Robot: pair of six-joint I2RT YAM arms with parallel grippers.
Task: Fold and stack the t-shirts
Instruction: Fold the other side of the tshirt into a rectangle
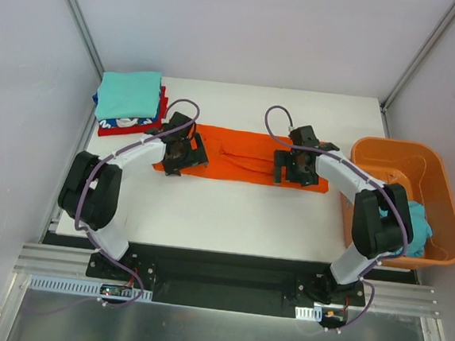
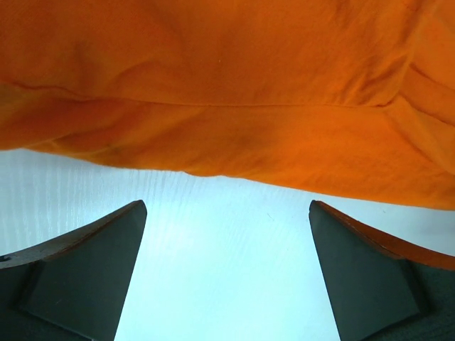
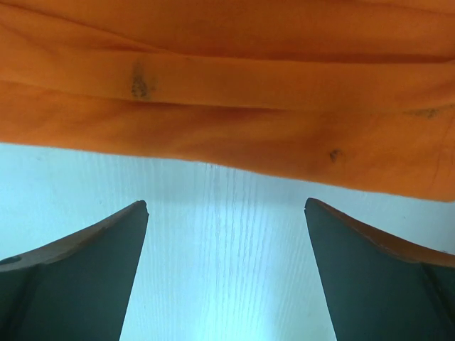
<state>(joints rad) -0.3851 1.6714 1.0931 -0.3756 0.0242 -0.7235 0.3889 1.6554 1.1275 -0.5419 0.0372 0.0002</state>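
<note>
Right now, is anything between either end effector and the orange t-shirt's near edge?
Nothing visible. In both wrist views, only a strip of white table lies between the open left end effector, the open right end effector and the edge of the orange t-shirt.

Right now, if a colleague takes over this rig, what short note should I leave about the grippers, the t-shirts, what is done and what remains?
Left gripper: open, empty, at the near edge of the orange t-shirt.
Right gripper: open, empty, at the same edge, further right.
Orange t-shirt: a long strip mid-table, partly folded.
Done: stack at far left, teal t-shirt on top, red one and patterned one beneath.
Left: finish folding and stack the orange one; another teal shirt waits in the basket.
</note>
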